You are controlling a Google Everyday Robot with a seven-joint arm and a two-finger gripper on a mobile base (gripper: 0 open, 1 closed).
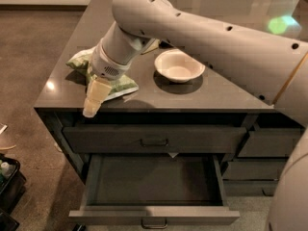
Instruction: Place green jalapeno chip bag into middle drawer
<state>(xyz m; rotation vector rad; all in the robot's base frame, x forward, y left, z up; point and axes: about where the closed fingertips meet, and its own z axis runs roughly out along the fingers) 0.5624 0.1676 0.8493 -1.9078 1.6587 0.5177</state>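
The green jalapeno chip bag (118,85) lies crumpled on the dark countertop (211,95) near its front left corner. Another part of it shows left of the arm (81,59). My gripper (93,100) points down over the bag's front end, and its tip reaches past the counter's front edge. The arm hides the bag's middle. The middle drawer (154,182) is pulled out below the counter, with nothing in its long shallow interior. Its front has a small bar handle (154,222).
A cream bowl (179,65) stands on the counter right of the bag. The top drawer (154,139) is closed above the open one. Narrower drawers (269,143) are at the right. A dark bin (9,184) sits on the floor at the left.
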